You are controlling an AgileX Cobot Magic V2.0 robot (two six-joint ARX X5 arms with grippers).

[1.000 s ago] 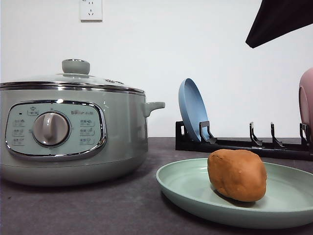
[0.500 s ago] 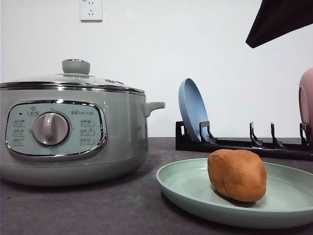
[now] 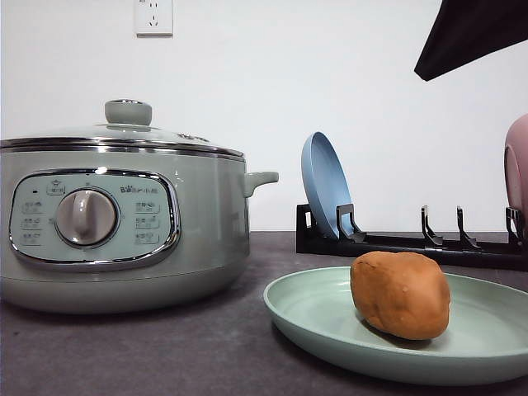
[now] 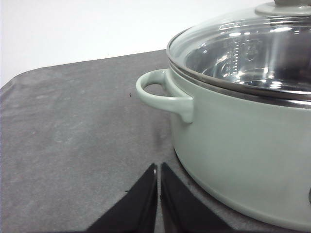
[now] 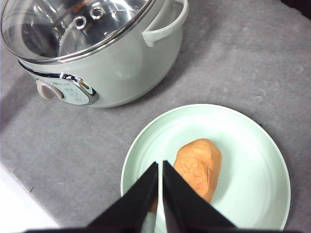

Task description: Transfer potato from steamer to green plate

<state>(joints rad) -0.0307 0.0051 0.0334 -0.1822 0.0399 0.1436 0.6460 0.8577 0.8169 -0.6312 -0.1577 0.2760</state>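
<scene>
An orange-brown potato (image 3: 400, 294) lies on its side on a pale green plate (image 3: 313, 318) at the lower right of the front view, resting slightly off the plate's centre. The plate sits on a dark grey, faintly mottled tabletop (image 3: 165, 355). At the left of the frame stands the pale-green steamer (image 3: 124, 227), its glass lid (image 3: 124, 132) seated on the chrome rim and its dial panel facing the camera, well apart from the plate.

Behind the plate, a black dish rack (image 3: 396, 242) runs along the back of the tabletop, holding a blue plate (image 3: 323, 186) upright on edge at its left end; a pink dish (image 3: 517, 177) stands at the right edge of the frame. The wall behind is plain white, with a white power socket (image 3: 153, 16) at the upper left. A dark shape (image 3: 470, 33) cuts into the upper right corner.

Seen from the left wrist, the left claw (image 4: 158, 168) is clenched with nothing between its tips, low over bare tabletop just beside the steamer's side handle (image 4: 163, 94). From the right wrist, the right claw (image 5: 160, 166) is likewise closed and empty, poised above the plate's near side with the potato just beside its tips.
</scene>
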